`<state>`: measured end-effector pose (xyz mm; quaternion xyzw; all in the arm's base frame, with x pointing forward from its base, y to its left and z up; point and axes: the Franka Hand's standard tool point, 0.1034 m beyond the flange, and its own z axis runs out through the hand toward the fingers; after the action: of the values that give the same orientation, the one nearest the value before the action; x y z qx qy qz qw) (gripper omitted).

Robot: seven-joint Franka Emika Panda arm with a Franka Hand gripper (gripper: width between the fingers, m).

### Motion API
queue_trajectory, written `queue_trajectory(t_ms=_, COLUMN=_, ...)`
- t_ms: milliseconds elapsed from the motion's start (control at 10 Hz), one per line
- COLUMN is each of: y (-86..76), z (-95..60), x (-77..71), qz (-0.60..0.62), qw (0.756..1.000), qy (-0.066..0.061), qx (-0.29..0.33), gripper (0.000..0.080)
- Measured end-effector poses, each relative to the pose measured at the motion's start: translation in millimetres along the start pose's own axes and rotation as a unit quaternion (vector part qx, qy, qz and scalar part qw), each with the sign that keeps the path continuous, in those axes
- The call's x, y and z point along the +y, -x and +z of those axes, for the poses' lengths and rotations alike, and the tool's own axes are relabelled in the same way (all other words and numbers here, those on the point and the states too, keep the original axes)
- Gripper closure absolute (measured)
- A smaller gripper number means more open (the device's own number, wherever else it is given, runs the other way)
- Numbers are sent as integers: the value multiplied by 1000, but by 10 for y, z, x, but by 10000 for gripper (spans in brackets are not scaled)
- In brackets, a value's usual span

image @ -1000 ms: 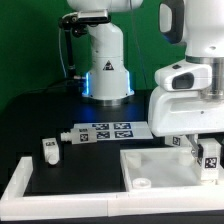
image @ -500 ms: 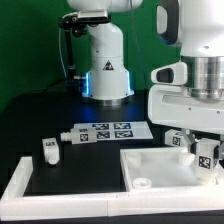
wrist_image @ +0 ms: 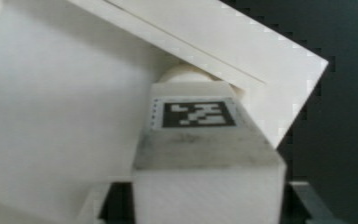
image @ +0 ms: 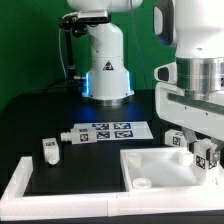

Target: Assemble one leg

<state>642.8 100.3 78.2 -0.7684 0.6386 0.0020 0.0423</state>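
The leg (wrist_image: pixel 197 130) sits gripped between your fingers (wrist_image: pixel 114 205) — tag facing the wrist camera, its tip over the white panel's (image: pixel 160 165) corner. In the exterior view that is about 4 o'clock; another leg (image: pixel 49 150) lies on the surface (image: pixel 40 110) at 8 o'clock — the marker board (image: pixel 105 131) lies near centre.

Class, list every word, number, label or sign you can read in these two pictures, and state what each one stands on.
Words, numbers, brands: none can be read in either view.
Marker board: black-and-white square tags, patterns only, no letters.
Leg close in the wrist view: one square tag, pattern only.
Loose leg at the exterior view's left: tag too small to make out.
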Motion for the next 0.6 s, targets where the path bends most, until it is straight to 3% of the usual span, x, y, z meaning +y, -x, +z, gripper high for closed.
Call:
queue_trajectory(t_ms=100, y=25, z=2, x=23, qz=109, qw=994, qy=-13, qx=-7, gripper=514)
queue_trajectory(t_ms=400, y=34, z=0, x=25, qz=71, qw=997, qy=-11, qx=-9, gripper=508)
queue_trajectory(t_ms=500, y=57, z=-12, x=25, qz=-38, qw=999, qy=0, qx=-8, gripper=311)
queue_trajectory(t_ms=600, y=39, z=-26, x=-20, qz=-141, qw=990, qy=-3, qx=-9, gripper=311)
